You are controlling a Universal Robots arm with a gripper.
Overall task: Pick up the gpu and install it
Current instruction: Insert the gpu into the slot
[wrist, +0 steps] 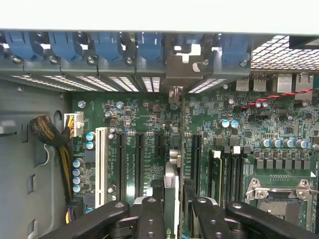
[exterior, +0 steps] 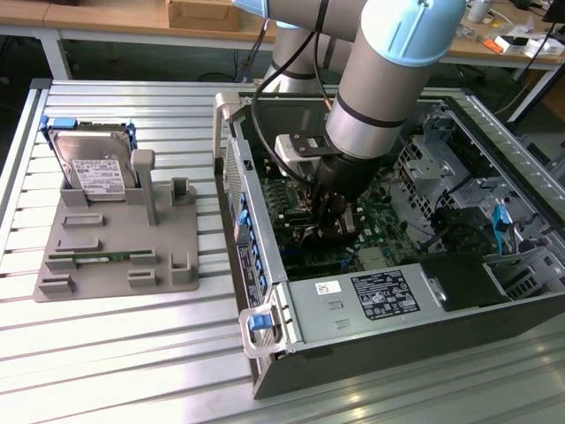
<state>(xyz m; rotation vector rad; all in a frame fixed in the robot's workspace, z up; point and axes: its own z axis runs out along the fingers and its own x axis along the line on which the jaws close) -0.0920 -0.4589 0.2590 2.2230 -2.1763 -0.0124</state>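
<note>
The gripper (wrist: 170,206) fingers (wrist: 151,219) stand on either side of the gpu (wrist: 170,199), gripping the card edge-on between them. The card stands upright over the motherboard (wrist: 279,129) among the black expansion slots (wrist: 139,159), its silver bracket (wrist: 185,64) at the computer case (exterior: 371,340) rear wall. On the gray holder tray (exterior: 124,256) outside the case, at the exterior view's left, the hard drive (exterior: 93,163) stands.

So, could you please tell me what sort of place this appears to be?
Probably a robotics lab or test bench: an open computer case on a slatted aluminium table, a parts fixture holding a hard drive, cluttered workbenches behind.
</note>
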